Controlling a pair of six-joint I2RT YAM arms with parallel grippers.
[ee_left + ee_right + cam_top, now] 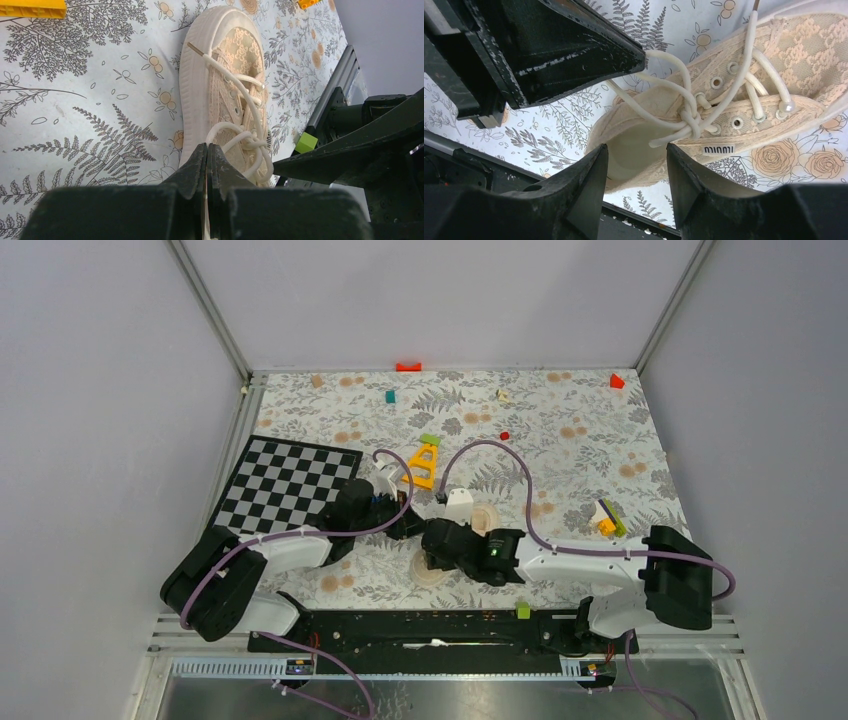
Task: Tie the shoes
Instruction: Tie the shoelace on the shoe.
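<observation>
1. Fern-and-flower patterned cloth (560, 440) covers the table, boxed in by plain grey walls, with a black-and-white checkerboard (285, 485) off on the left.
2. Front and centre, near the arms' bases, sits the cream-beige lace-fabric sneaker (235, 75), with both arms crowded over it.
3. Look at the pale cream laces (689, 110): they're crossed into a knot over the eyelets, and a loop runs up and away from it.
4. Left gripper (207, 160) has its fingers pressed tight together, and that loop of lace is pinched right at its tip!
5. Right gripper (636, 170) has its jaws spread apart with nothing in them, poised over the sneaker's heel opening just below the knot.
6. Beyond the arms lies a yellow-orange A-shaped block (424, 465), and a small lime-green cube (306, 142) sits on the front rail.
</observation>
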